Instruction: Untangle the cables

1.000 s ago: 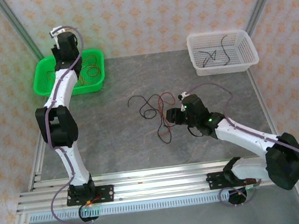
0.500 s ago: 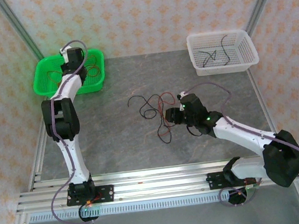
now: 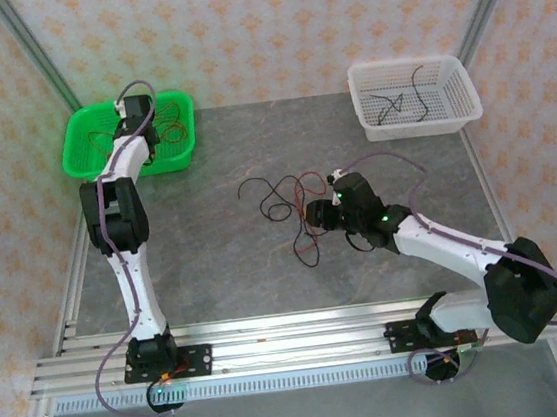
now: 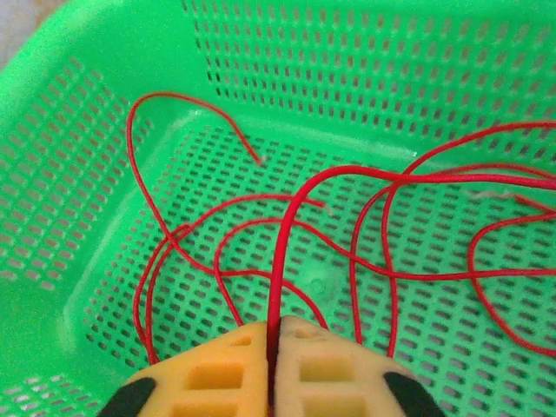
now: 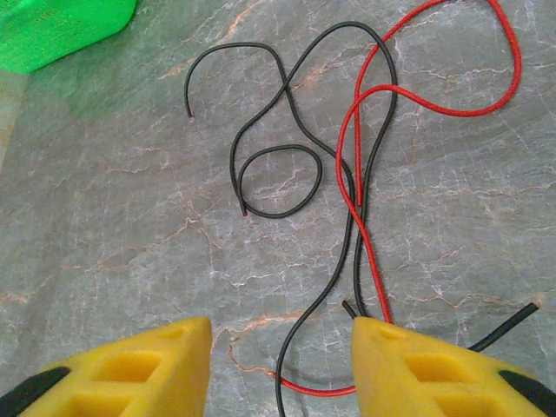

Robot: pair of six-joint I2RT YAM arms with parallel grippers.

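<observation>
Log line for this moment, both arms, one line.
left jaws: shut on red cable, over green basket | right jaws: open, above red-black tangle on table

Worktop [image 5: 104, 261]: matt, grey, veined stone-look. Green basket [image 4: 391, 61]: glossy perforated plastic. White basket [image 3: 416, 129]: perforated plastic. Cables [image 5: 359, 187]: smooth sheathing.

Two slim robot arms, the left arm [image 3: 125, 276] and the right arm [image 3: 444, 250], share one build: smooth white link shells joined by bulky black joint housings. Each stands on a black base plate [image 3: 165, 360] bolted to a silver slotted rail [image 3: 293, 340]. A purple-grey cable [image 3: 99, 388] runs along each arm and loops just below the rail. A small green light [image 3: 388, 219] glows on the right arm. The left gripper [image 4: 274, 326] and right gripper [image 5: 280, 328] have yellow fingers with rectangular recesses and black outer corners.
</observation>
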